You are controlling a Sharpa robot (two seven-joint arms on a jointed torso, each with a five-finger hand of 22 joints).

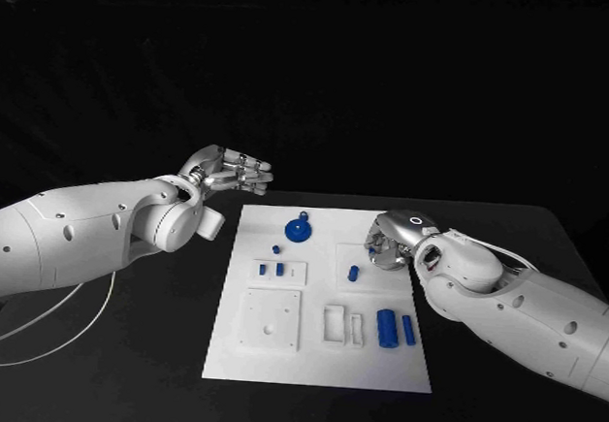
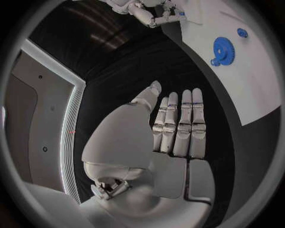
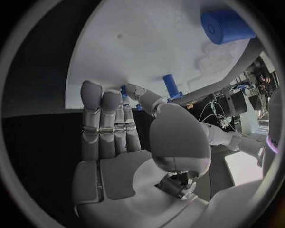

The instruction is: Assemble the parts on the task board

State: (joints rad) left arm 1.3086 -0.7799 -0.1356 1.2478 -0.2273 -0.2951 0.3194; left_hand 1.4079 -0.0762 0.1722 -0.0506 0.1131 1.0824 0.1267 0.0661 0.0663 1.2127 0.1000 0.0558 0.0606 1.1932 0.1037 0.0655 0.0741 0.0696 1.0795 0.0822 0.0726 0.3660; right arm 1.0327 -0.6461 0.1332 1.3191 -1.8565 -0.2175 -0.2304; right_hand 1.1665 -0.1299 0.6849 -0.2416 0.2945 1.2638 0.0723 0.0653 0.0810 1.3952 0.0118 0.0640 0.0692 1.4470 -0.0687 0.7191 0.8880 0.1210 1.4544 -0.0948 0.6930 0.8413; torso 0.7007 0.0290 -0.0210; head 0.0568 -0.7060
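— Where's the right hand [image 1: 382, 249]?

— Over the white board [image 1: 318, 363], fingertips closing round a small blue peg [image 3: 171, 84]; whether I've got it, I can't tell.

— And the left hand [image 1: 230, 172]?

— Flat, empty, off the board above the bench [image 1: 168, 357]. I'd pinch squarely, then lift straight.

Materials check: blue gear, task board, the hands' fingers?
Blue gear: looks like matte moulded or printed plastic, uniform colour, no glint. Task board: white, matte, with cut recesses; likely plastic, can't confirm. Left hand fingers: silver satin segments, metal or coated plastic, unclear which.
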